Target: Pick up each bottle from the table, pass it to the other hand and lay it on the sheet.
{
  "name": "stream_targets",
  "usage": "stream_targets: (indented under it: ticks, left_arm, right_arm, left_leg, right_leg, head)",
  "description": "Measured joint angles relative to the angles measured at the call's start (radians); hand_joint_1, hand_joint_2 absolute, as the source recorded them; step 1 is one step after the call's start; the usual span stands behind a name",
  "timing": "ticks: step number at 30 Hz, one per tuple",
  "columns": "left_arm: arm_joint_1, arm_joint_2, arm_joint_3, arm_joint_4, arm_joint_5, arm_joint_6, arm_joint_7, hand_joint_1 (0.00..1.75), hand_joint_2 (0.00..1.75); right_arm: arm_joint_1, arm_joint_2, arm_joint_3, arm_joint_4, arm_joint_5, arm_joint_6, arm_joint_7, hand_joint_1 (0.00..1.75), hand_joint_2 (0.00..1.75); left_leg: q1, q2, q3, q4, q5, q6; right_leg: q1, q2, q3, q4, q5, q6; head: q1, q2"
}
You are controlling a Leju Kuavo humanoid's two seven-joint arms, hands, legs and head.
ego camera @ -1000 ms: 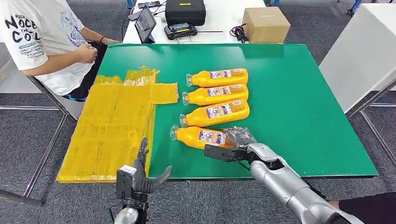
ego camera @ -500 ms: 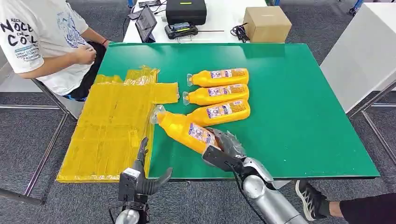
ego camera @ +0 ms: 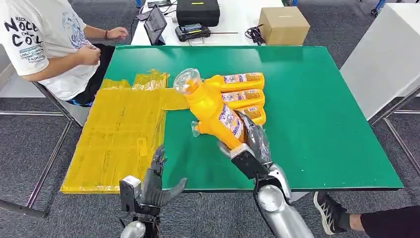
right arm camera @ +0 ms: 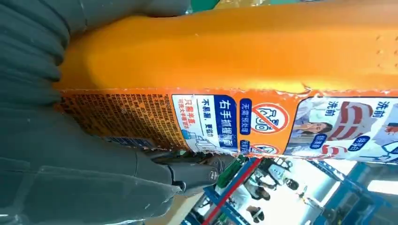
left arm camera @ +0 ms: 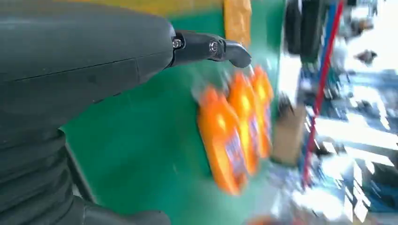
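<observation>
Nearest you, your left hand (ego camera: 154,184) waits at the front edge of the green table (ego camera: 317,124), fingers spread apart and holding nothing, palm turned up toward the middle; it sits much where it was a second ago, only a little more opened. Just beyond it, your right hand (ego camera: 250,144) is clamped round the base end of the held bottle (ego camera: 214,111), and that is the real change: a second ago this bottle lay flat as the nearest of the row, half a second ago it was tipped up with its cap just off the table, and now it is lifted clear and tilted, cap (ego camera: 186,80) pointing up and away toward the sheet side. The right wrist view confirms the grip, with fingers (right arm camera: 197,171) wrapped under the label. So the pick is done and you are at the hand-over; I judge the next call is to bring the bottle's body across to the open left hand, which stands well apart from it for now. Behind the lifted bottle three more bottles (ego camera: 237,82) lie side by side on the table, untouched. To their left the yellow sheet (ego camera: 119,129) holds no bottle yet. Beyond it sits a person (ego camera: 47,44), hands near the far corner.
</observation>
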Motion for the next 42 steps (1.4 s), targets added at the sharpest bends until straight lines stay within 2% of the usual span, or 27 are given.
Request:
stream_targets:
  ticks: [5,9,13,21,25,33,42]
  left_arm:
    - [0.004,0.008,-0.033,-0.044,0.119,-0.113,0.046,0.0,1.75]
    - [-0.004,0.021,-0.071,-0.069,0.222,-0.232,0.09,0.0,1.75]
    - [-0.015,0.029,-0.087,-0.071,0.235,-0.24,0.093,0.0,1.75]
    - [-0.019,0.042,-0.103,-0.073,0.239,-0.249,0.093,0.0,1.75]
    - [-0.025,0.046,-0.109,-0.073,0.151,-0.18,0.058,0.0,1.75]
    - [-0.031,0.048,-0.109,-0.073,0.122,-0.175,0.062,0.0,1.75]
    - [-0.031,0.048,-0.104,-0.073,0.121,-0.176,0.064,0.0,1.75]
  right_arm:
    - [0.039,0.016,-0.037,0.002,-0.008,-0.005,-0.043,1.75,1.75]
    - [0.091,0.052,-0.048,0.042,0.021,-0.015,-0.131,1.75,1.75]
    - [0.124,0.079,-0.048,0.076,0.034,-0.023,-0.151,1.75,1.75]
    - [0.128,0.092,-0.049,0.102,0.028,-0.019,-0.153,1.75,1.75]
    - [0.147,0.113,-0.048,0.116,-0.013,0.034,-0.157,1.75,1.75]
    - [0.14,0.162,0.044,0.207,0.093,0.033,-0.119,1.75,1.75]
    - [0.124,0.175,0.082,0.259,0.091,0.021,-0.117,1.75,1.75]
  left_leg:
    - [0.0,0.0,0.0,0.0,0.0,0.0]
    - [0.0,0.0,0.0,0.0,0.0,0.0]
    - [0.001,0.0,0.0,0.0,0.0,0.0]
    - [0.0,0.0,0.0,0.0,0.0,0.0]
    - [0.0,0.0,0.0,0.0,0.0,0.0]
    - [0.001,0.0,0.0,0.0,0.0,0.0]
    - [0.0,0.0,0.0,0.0,0.0,0.0]
  right_leg:
    - [0.0,0.0,0.0,0.0,0.0,0.0]
    - [0.0,0.0,0.0,0.0,0.0,0.0]
    - [0.0,0.0,0.0,0.0,0.0,0.0]
    - [0.0,0.0,0.0,0.0,0.0,0.0]
    - [0.0,0.0,0.0,0.0,0.0,0.0]
    - [0.001,0.0,-0.001,0.0,0.0,0.0]
    - [0.0,0.0,0.0,0.0,0.0,0.0]
  head:
    - [0.0,0.0]
    - [0.0,0.0]
    - [0.0,0.0]
    - [0.0,0.0]
    - [0.0,0.0]
    - [0.0,0.0]
    - [0.0,0.0]
